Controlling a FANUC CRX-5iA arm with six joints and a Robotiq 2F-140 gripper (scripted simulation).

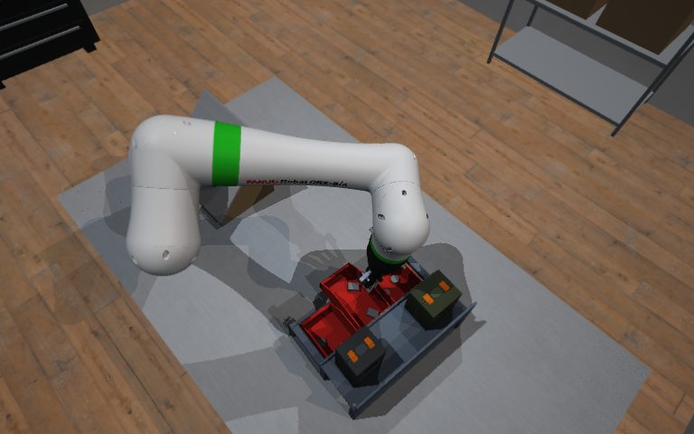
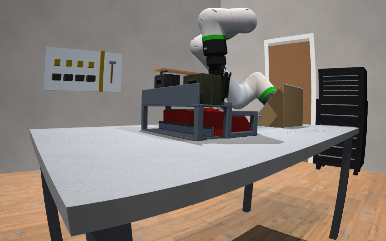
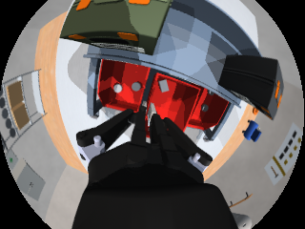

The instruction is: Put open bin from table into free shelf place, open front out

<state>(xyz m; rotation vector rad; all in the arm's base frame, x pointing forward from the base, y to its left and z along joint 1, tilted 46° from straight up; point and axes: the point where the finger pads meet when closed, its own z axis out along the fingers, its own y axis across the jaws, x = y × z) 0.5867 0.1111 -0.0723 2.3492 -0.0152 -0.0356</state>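
The red open bin (image 1: 355, 297) sits in the middle place of the row, between two other red bins (image 1: 327, 327) (image 1: 404, 278), on the grey shelf (image 1: 389, 347). Its open front reaches farther out towards the arm than its neighbours' fronts. Small grey parts lie inside it (image 3: 164, 87). My gripper (image 1: 368, 280) points straight down at the bin's right side wall. In the wrist view the fingers (image 3: 151, 114) stand narrow, with that wall's top edge running between their tips. From the side (image 2: 211, 119) I cannot tell whether the bin is level.
An olive box (image 1: 432, 299) and a black box (image 1: 361, 355) stand on the shelf's upper board, above the bins' rear ends. A tilted cardboard box (image 2: 281, 106) lies on the table behind the shelf, beside the arm's base.
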